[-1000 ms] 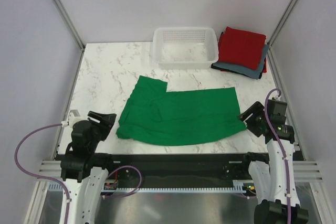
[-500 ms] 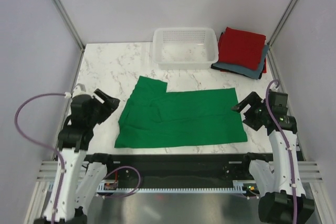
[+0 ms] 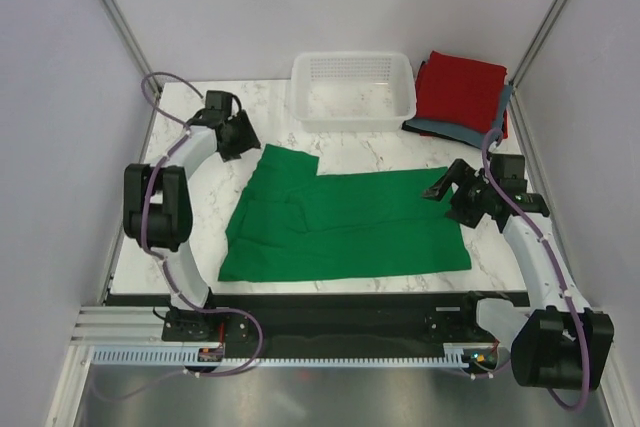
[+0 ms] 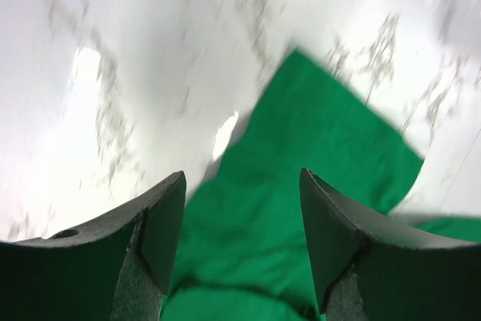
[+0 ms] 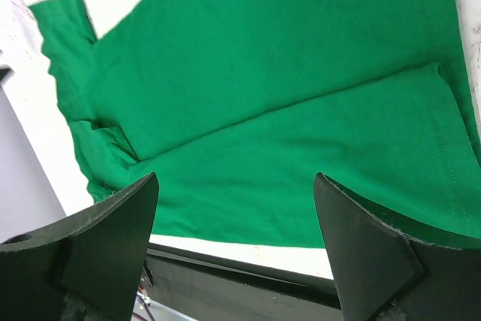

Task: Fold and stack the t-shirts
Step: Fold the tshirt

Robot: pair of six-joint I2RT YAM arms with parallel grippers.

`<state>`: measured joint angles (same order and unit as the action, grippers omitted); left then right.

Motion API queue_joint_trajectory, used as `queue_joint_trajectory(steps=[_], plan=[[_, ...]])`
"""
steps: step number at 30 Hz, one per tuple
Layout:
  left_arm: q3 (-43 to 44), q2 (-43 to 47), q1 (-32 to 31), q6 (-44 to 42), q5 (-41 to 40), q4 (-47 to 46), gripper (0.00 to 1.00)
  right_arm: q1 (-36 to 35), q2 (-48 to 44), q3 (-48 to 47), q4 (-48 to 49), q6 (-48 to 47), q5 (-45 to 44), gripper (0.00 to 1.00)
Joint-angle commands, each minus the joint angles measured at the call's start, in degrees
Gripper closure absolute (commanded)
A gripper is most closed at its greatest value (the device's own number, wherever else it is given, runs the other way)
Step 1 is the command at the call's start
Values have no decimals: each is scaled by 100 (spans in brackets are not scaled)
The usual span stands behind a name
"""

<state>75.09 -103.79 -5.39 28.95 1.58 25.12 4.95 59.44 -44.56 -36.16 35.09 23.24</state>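
The bright green cloth t-shirt [image 3: 345, 222] lies spread on the white marbled table [image 3: 195, 182]. One corner shows between the parted, empty fingers of the left gripper [image 4: 240, 238]. The shirt's body fills the wide gap between the right gripper [image 5: 237, 246] fingers, which grip nothing.

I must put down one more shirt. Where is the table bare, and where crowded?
Bare marble: between the left gripper and the basket, and in a strip between basket and green shirt. Crowded: the far right, where the folded stack sits beside the basket.
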Motion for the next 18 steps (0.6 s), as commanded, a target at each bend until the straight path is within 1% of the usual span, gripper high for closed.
queue_joint_trajectory(steps=[1,2,5,6,7,9,12,14,15,17,18], plan=[[1006,-685,-50,-601,-27,-412,32,-38,120,158,399,-239,58,8],[1173,-1017,-85,-662,-9,-429,32,-38,190,166,408,-266,23,8],[1824,-1590,-392,-1320,-114,-359,32,-38,392,228,522,-450,-4,7],[1973,-1923,-515,-1531,-341,-272,32,-38,454,228,531,-546,-13,7],[2148,-2030,-516,-1507,-352,-184,32,-38,507,245,514,-582,-13,7],[2185,-2241,-507,-1305,-291,-166,33,-38,604,298,522,-609,-13,7],[2238,-2365,-551,-1269,-185,-131,37,-38,534,342,531,-600,-57,7],[2256,-2401,-586,-1295,-202,-96,38,-38,472,369,523,-565,-92,7],[2256,-2409,-621,-1313,-220,-61,41,-38,455,369,514,-565,-92,7],[2273,-2427,-656,-1304,-325,-25,43,-38,428,369,496,-530,-92,7],[2291,-2436,-657,-1304,-308,1,48,-38,411,369,487,-512,-66,7]])
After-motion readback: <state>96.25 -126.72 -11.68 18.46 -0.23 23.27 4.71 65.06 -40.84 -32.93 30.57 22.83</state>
